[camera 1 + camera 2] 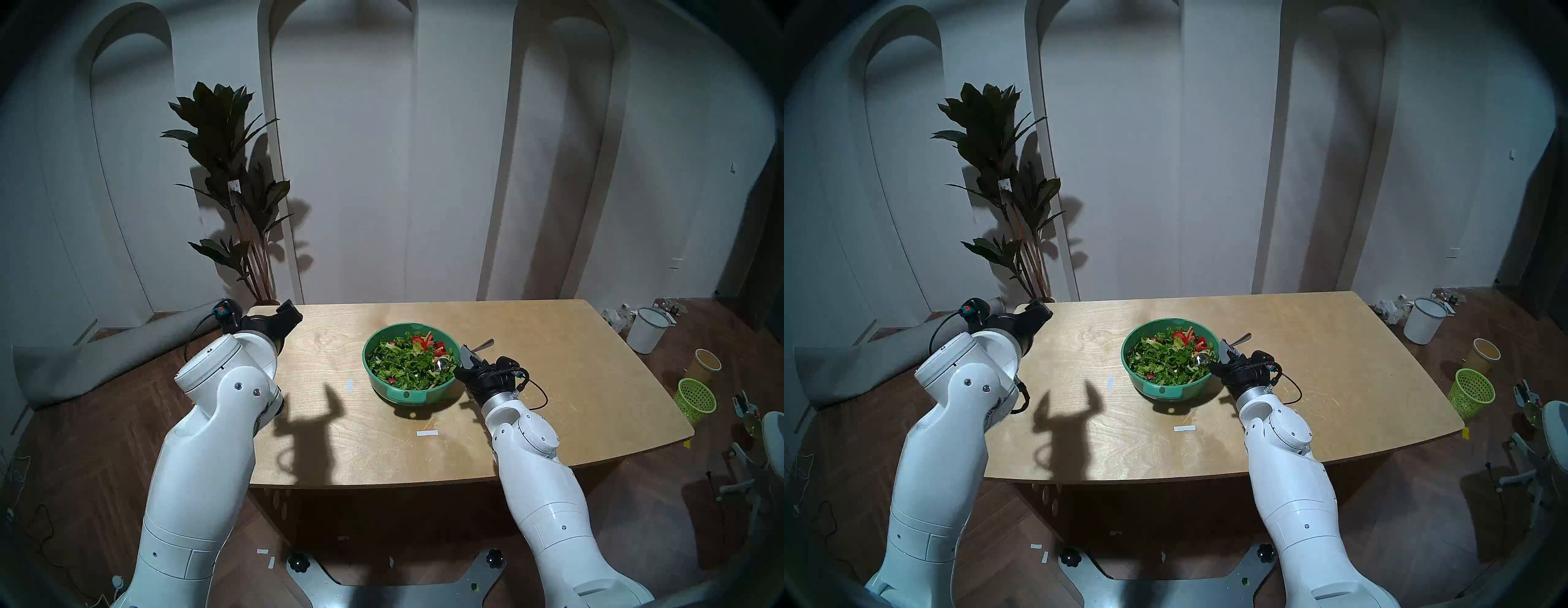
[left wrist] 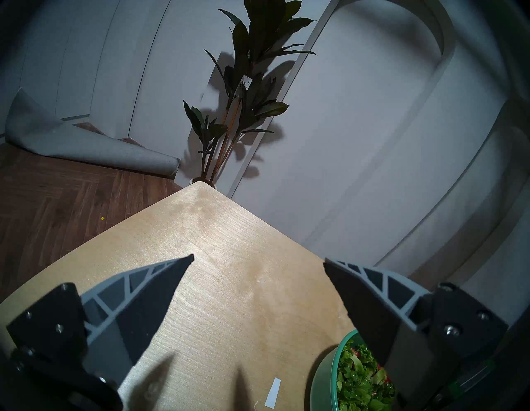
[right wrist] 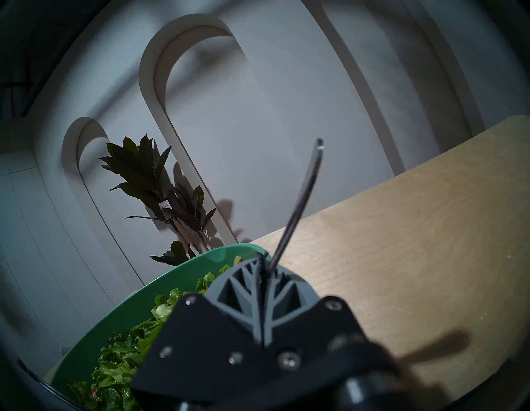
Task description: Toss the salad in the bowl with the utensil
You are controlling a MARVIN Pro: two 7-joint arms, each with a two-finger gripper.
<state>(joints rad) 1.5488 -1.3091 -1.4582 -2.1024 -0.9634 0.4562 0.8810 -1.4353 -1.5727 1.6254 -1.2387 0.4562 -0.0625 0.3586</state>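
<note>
Already mid-toss, spoon in the salad.

Clamped on the spoon (image 1: 478,348) handle, the right gripper (image 1: 466,358) held its tip in the salad (image 1: 407,361) by the bowl (image 1: 407,395) rim; the left gripper (image 2: 258,264) gaped empty. A hard flick risked spilling leaves or tipping the unbraced bowl.

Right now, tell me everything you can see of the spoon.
The spoon is slim, shiny and looks like metal, with a small round bowl end and a long thin handle. The right pincer is shut on its handle beside the teal bowl's right rim. It slants: the bowl end dips over the rim into the salad, while the handle's free end sticks up and away over the table. Nothing else touches it.
</note>
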